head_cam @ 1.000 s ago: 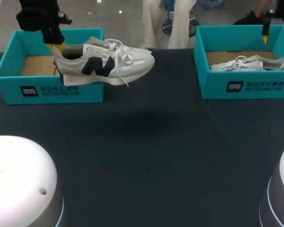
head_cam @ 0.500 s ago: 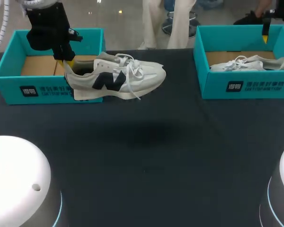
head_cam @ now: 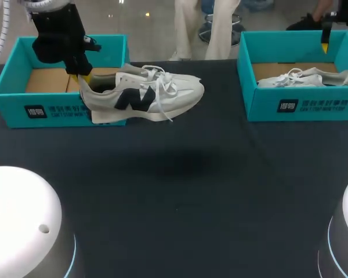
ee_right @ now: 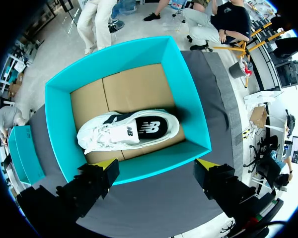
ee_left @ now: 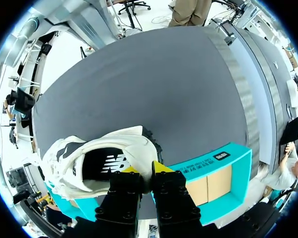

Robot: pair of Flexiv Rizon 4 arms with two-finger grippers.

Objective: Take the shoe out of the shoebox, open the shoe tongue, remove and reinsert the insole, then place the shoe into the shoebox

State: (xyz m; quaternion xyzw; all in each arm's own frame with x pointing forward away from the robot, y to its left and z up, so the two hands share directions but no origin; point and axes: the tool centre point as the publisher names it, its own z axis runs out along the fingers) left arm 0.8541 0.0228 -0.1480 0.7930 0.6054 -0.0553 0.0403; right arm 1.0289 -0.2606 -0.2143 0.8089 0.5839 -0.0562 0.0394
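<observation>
- My left gripper (ee_left: 146, 171) is clamped on the heel collar of the white shoe (head_cam: 142, 92), with 1 yellow tip inside the opening and 1 outside behind the heel.
- My left wrist points almost straight down, the arm coming in over the left shoebox (head_cam: 58, 107).
- The shoe hangs in the air, roughly level. Its heel is over that box's front right corner and its toe points toward the middle of the dark table (head_cam: 191, 191). The laces dangle loose.
- My right gripper (ee_right: 156, 163) is spread wide with nothing between its 2 fingers, facing down above the right shoebox (ee_right: 57, 114).
- A second white shoe (ee_right: 129, 130) sits upright on that box's cardboard floor.
</observation>
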